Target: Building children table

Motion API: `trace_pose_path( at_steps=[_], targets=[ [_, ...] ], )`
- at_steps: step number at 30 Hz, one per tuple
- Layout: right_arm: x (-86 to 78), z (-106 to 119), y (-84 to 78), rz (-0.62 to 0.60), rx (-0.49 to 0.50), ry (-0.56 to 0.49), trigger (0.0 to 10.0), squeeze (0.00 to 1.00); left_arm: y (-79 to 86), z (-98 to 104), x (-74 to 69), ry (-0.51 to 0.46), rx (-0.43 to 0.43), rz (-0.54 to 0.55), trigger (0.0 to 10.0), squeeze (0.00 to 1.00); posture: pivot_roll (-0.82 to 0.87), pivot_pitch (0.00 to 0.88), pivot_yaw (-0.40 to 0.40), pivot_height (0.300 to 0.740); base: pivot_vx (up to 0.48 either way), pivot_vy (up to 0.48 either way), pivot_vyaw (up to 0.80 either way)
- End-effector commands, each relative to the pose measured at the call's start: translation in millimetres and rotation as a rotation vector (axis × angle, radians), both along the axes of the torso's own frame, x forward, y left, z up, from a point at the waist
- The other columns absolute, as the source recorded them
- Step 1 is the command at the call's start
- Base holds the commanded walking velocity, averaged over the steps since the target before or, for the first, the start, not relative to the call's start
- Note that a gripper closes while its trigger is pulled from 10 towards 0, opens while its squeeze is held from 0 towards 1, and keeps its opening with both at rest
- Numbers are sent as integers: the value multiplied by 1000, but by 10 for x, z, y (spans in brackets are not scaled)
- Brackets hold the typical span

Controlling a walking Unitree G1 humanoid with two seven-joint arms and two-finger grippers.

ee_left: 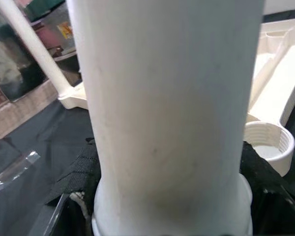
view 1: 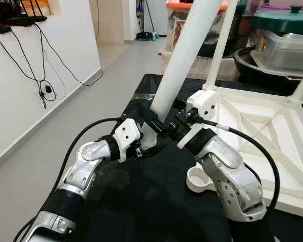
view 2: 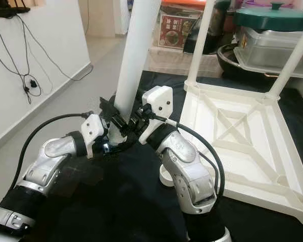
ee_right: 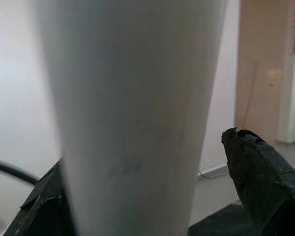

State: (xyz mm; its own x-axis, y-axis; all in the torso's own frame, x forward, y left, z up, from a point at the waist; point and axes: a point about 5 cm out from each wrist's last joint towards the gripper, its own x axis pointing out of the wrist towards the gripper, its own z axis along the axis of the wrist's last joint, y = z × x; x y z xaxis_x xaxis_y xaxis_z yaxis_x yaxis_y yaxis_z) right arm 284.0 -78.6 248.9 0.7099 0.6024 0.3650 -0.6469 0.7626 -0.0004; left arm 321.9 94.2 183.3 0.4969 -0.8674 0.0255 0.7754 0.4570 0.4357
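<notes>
The table leg and upturned tabletop are plain white, the worktop cloth black, the pot lid dark green, the floor grey.

Both head eyes look down at the table leg; wrist cameras view it close-up.

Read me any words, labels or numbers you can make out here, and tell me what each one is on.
None can be read.
Red printed box behind the upturned white table: its print is too small and blurred.
Yellow sticker on the clear lidded container: too small to read.
</notes>
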Motion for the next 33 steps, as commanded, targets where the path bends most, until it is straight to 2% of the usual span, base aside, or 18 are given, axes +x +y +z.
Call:
trace_pose_path(
  at_steps=[1, 7, 8, 9, 15, 27, 28, 33],
  targets=[
    [16, -5, 59, -7, 24, 9, 10000, 0, -53, -14, -18, -9, 17, -23, 10000, 0, 67, 0, -25, 740, 0, 0, 0],
    [13, 0, 221, 15, 87, 26, 10000, 0, -62, -60, -42, 1, 32, -41, 10000, 0, 71, 0, -23, 740, 0, 0, 0],
    [5, 11, 252, 29, 100, 25, 1255, 0, -53, -70, -39, 3, 40, -41, 10000, 0, 71, 0, -23, 740, 0, 0, 0],
    [-8, 25, 284, 46, 113, 24, 0, 0, -38, -80, -35, 4, 47, -40, 10000, 0, 67, 0, -20, 740, 0, 0, 0],
    [-112, 14, 341, 120, 108, 13, 0, 0, 16, -132, -21, 7, 80, -33, 10000, 0, 64, 0, -20, 740, 0, 0, 0],
    [-140, -60, 318, 126, 71, 7, 0, 0, 68, -137, -16, 11, 86, -30, 10000, 0, 60, 0, -17, 740, 0, 0, 0],
    [-135, -55, 310, 117, 75, 3, 0, 0, 78, -120, 10, 16, 57, -11, 10000, 1000, 55, 0, -15, 740, 0, 0, 0],
    [-110, -44, 254, 83, 87, -2, 0, 0, 78, -65, 34, 33, -19, -12, 10000, 1000, 61, 0, -18, 740, 0, 0, 0]
  ],
)
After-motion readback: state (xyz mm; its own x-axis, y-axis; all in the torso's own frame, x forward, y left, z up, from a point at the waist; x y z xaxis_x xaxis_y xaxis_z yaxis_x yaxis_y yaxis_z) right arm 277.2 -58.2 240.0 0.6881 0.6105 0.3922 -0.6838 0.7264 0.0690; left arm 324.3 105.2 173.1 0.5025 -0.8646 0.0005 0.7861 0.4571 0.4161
